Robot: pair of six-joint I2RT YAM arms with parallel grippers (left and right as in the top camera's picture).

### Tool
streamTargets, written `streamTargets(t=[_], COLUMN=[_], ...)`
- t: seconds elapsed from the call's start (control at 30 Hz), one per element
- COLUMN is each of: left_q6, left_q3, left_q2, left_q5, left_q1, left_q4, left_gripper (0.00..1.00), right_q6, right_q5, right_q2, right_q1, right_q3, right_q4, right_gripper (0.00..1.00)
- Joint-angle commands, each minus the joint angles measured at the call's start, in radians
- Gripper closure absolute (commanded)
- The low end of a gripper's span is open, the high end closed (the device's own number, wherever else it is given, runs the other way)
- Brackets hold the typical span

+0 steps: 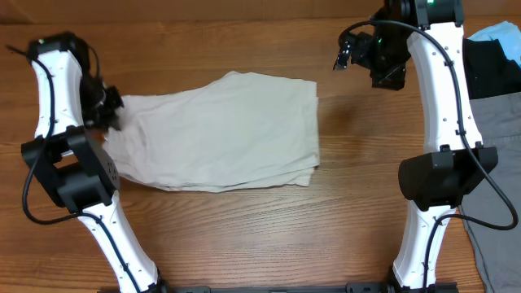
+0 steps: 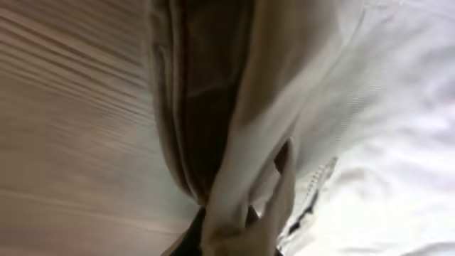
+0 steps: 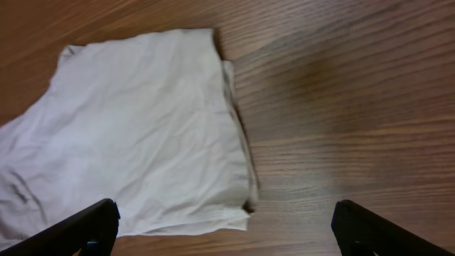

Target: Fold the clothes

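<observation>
The cream clothes [image 1: 220, 130] lie folded on the wooden table, their left end lifted off it, in the overhead view. My left gripper [image 1: 110, 110] is at their left edge, shut on a bunch of the cloth; the left wrist view shows the fabric edge [image 2: 234, 185] pinched between the fingers, close up and blurred. My right gripper [image 1: 350, 53] is open and empty, raised above the table to the right of the clothes' far right corner. The right wrist view shows the clothes [image 3: 135, 135] below, with the gripper's two fingers [image 3: 224, 227] wide apart.
A pile of other garments, dark, grey and light blue [image 1: 496, 73], lies at the right edge of the table behind the right arm. The arm bases stand at the front left and front right.
</observation>
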Motion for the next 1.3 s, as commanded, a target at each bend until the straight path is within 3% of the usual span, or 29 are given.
streamTargets(t=[0.0,0.2,0.53,0.67,0.77,0.87,1.27], left_q6=[-0.032,-0.013,-0.062,-0.067,-0.143,-0.164,-0.142], left_q3=[0.172,0.292,0.322,0.322,0.322,0.322,0.321], left_q2=[-0.005,-0.029,-0.111,-0.159,-0.206,-0.239,-0.248], left_q5=[-0.051,-0.010,-0.014,-0.020,-0.101,-0.138,-0.145], left_q1=[-0.027,-0.119,-0.368,-0.449,-0.499,-0.505,-0.352], left_q4=[-0.064,-0.101,-0.101,-0.101,-0.101,-0.101,-0.101], left_gripper=[0.96,0.96,0.96,0.96,0.96,0.96,0.96], right_q6=[-0.008,-0.008,-0.007,-0.007,-0.007,-0.007,0.029], right_q5=[0.018,0.026,0.004,-0.039,-0.074,-0.093,-0.118], right_q2=[-0.027,-0.027,-0.027,-0.027,-0.027,-0.027,-0.026], right_q1=[-0.001,0.000,0.001,0.001,0.001,0.003,0.082], right_q3=[-0.029,-0.099,-0.468,-0.616,-0.704,-0.756,-0.797], right_q4=[0.004,0.035,0.221,0.334,0.405,0.447,0.533], right_gripper=[0.00,0.00,0.07,0.25,0.40,0.53,0.53])
